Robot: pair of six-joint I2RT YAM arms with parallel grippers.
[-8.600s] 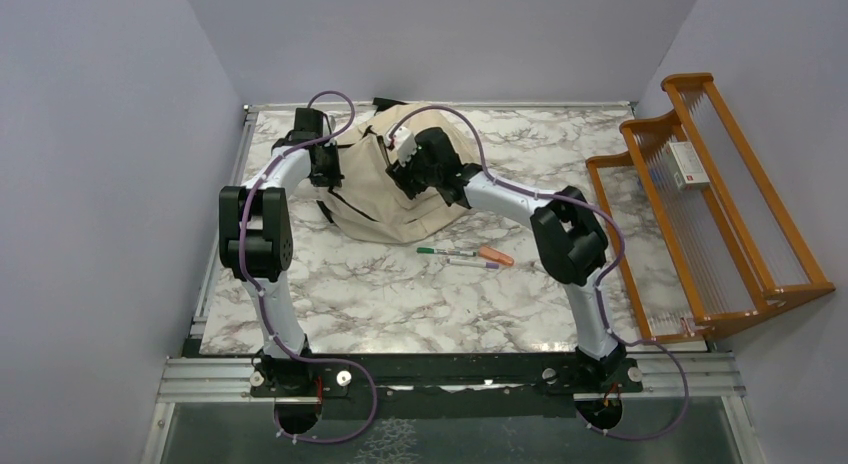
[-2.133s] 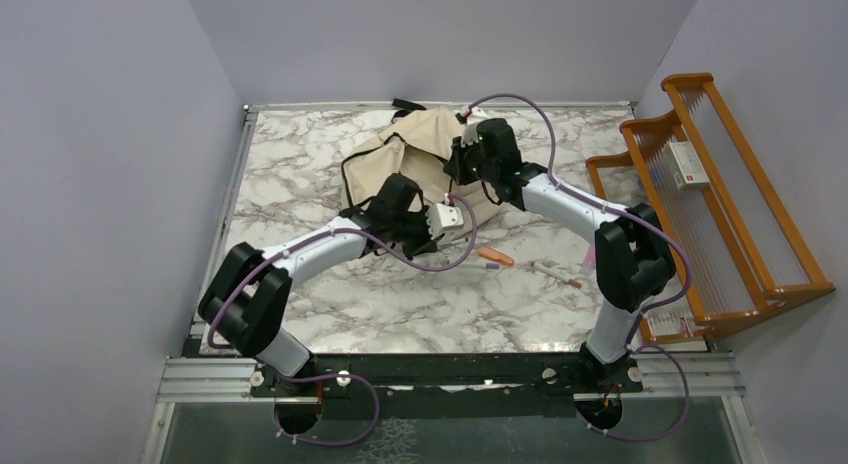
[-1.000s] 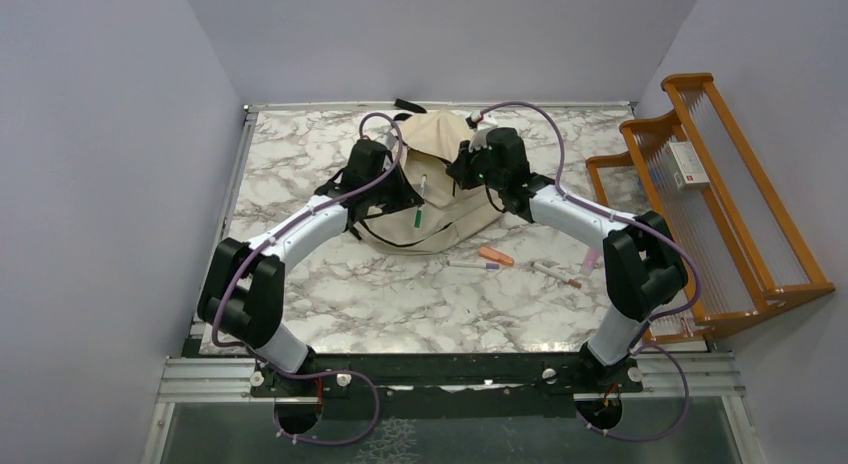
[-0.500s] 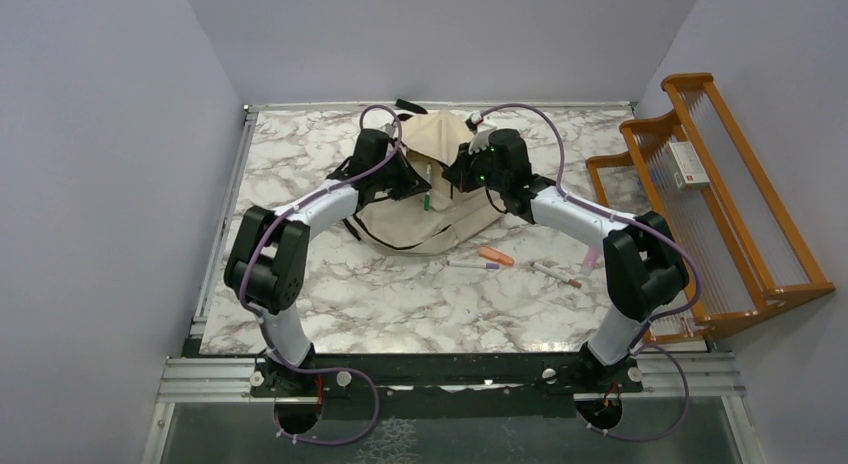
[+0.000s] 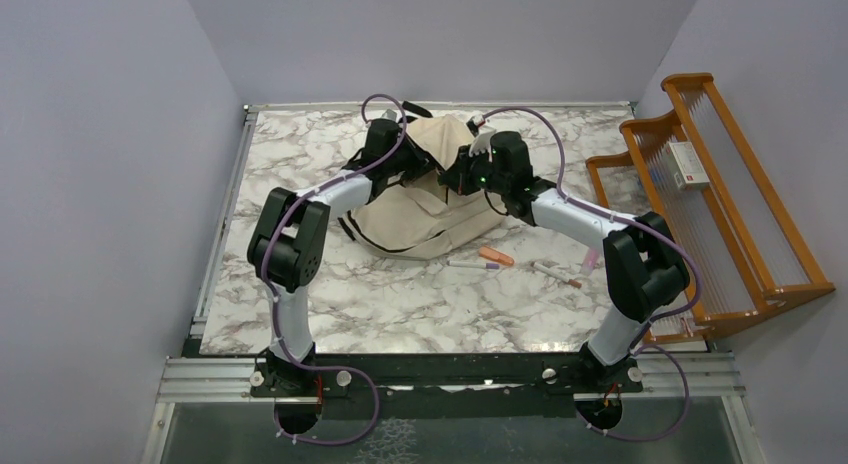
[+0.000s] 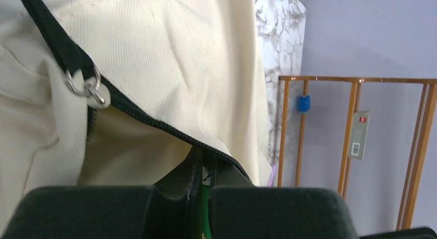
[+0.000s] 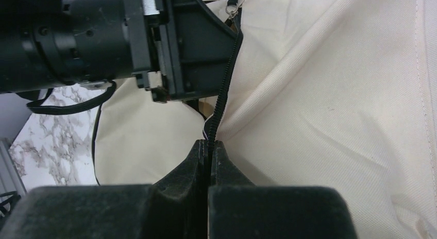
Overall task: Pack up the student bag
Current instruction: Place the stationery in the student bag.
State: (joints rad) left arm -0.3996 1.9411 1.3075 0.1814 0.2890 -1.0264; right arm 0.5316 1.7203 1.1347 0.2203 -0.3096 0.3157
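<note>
The largest thing is the white marble desk with grey veins (image 5: 400,294), which carries everything. At its right edge stands an orange-brown wooden rack with stepped rails (image 5: 720,204), and a small white box with a red mark (image 5: 685,165) sits on it.

The student bag (image 5: 425,209), a large cream fabric backpack with black straps and black zipper trim, lies in the far middle of the desk, a little to the left of centre. It is slumped and soft, not upright.

Both my arms reach over to the far part of the bag and meet there, very near to each other. My right pincer (image 7: 208,146) is pressed together on the black zipper edge of the bag; the zipper tape runs straight down into the fingers, and the cream cloth is pulled up in folds around it. My left pincer (image 6: 202,164) is also closed, and it clamps a thin green marker (image 6: 206,218), of which only a short green strip shows between the fingers. Its fingertips are just at the black zipper edge, where the bag opens. I cannot tell how far the marker goes in.

On the desk near the bag, on its right side, lie an orange marker (image 5: 495,255), a thin pen with a purple end (image 5: 472,265) just beside it, and another thin pen (image 5: 556,275) further right.

The smallest thing is a silver metal zipper ring (image 6: 87,87) that hangs on the zipper trim.
</note>
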